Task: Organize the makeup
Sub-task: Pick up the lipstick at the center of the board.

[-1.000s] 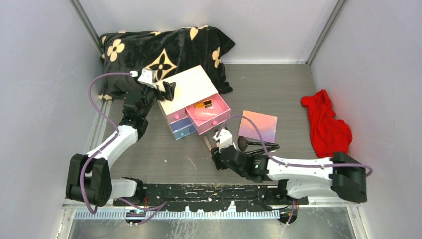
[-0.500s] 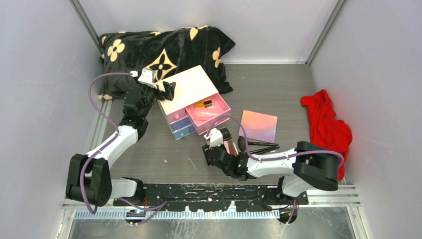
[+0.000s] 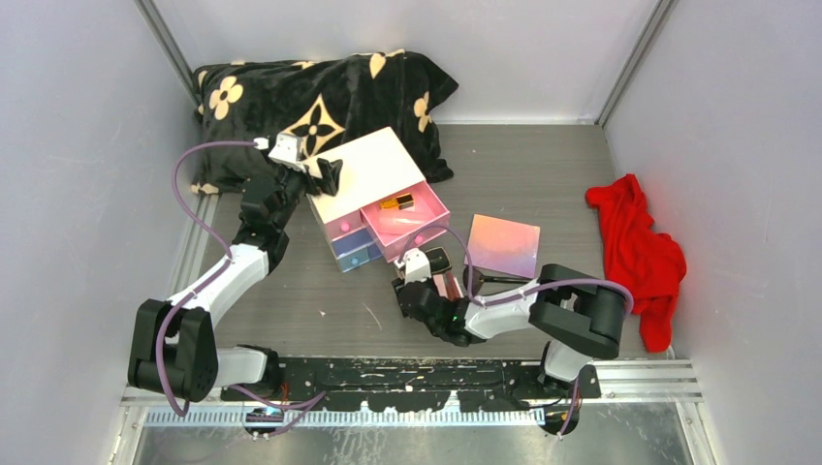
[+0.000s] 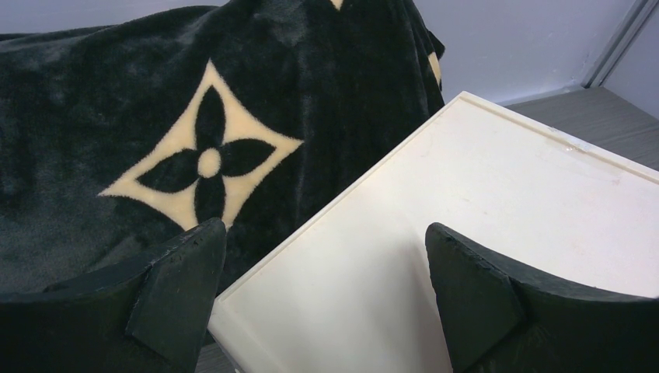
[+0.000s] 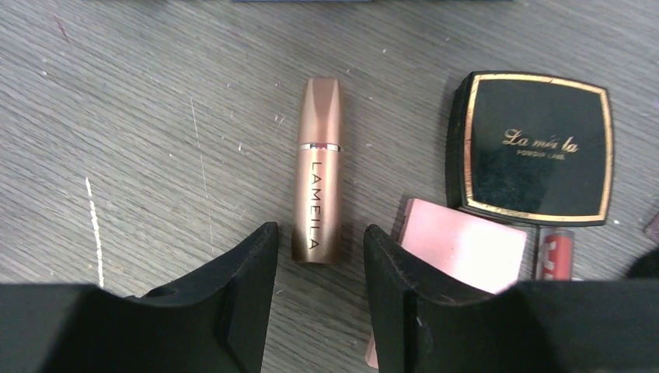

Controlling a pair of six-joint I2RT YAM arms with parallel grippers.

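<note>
My right gripper (image 3: pixel 403 288) (image 5: pixel 315 237) is open and low over the table. Its tips flank the near end of a rose-gold lipstick tube (image 5: pixel 317 179) lying flat, without touching it. To the right of the tube lie a black compact (image 5: pixel 531 148) (image 3: pixel 438 260), a pink compact (image 5: pixel 462 245) and a small red tube (image 5: pixel 554 255). The iridescent pink palette (image 3: pixel 502 245) lies right of them. The brushes are mostly hidden under my right arm. My left gripper (image 3: pixel 325 174) (image 4: pixel 319 233) is open over the back left corner of the white chest (image 3: pixel 363 165) (image 4: pixel 505 179).
The chest's top pink drawer (image 3: pixel 412 228) is pulled open with a small brown tube (image 3: pixel 395 202) inside. A black flower-patterned pillow (image 3: pixel 320 92) (image 4: pixel 155 116) lies behind the chest. A red cloth (image 3: pixel 635 252) lies at the right by the wall.
My right arm has folded in and its gripper has moved left, from by the brushes to over the lipstick tube. The left arm has not moved.
</note>
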